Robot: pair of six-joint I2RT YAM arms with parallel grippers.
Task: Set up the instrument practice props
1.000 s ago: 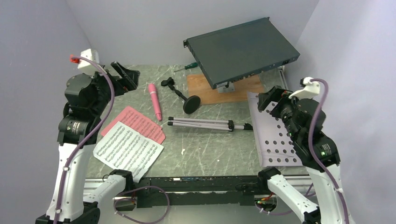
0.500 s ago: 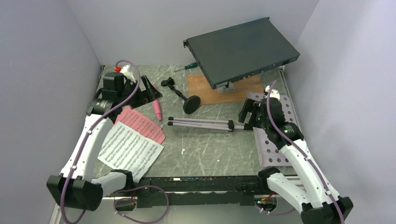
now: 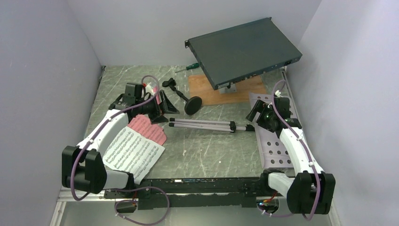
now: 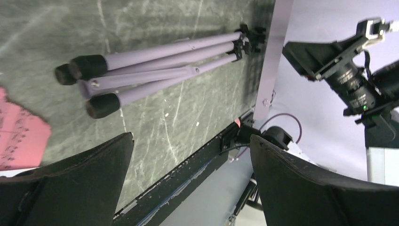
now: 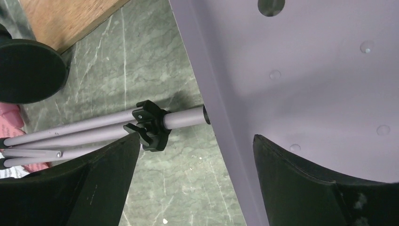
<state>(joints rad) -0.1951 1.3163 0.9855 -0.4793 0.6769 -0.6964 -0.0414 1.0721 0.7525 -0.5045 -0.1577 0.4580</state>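
Lavender and perforated, the music-stand desk [image 3: 277, 143] lies flat at the right edge of my tabletop [image 3: 211, 150], the largest prop in the set. I judge it stiff, light and slick on its face, so its long thin rim looks like the place to take hold. The folding tripod [image 3: 207, 125] lies on its side mid-tabletop with its legs shut together. Its shaft runs up to the desk's left rim, though I cannot tell whether the two are joined. It should be rigid but prone to rolling, and I would take it by the tubes near the black collar. White and pink music sheets [image 3: 134, 148] overlap at the near left, limp and hard to lift off a flat surface. The small black mic stand [image 3: 193, 104] lies tipped over behind the tripod. I cannot make out the pink microphone in any view.

My right tool [image 5: 196, 137] hangs with its jaws wide apart and nothing between them. From its own camera it frames the desk's rim and the tripod's collar, and I see no contact with either. My left tool [image 4: 191, 139] is spread just as wide and holds nothing. It is tilted low over the tripod's rubber feet beside the pink sheet, touching neither as far as I can see.
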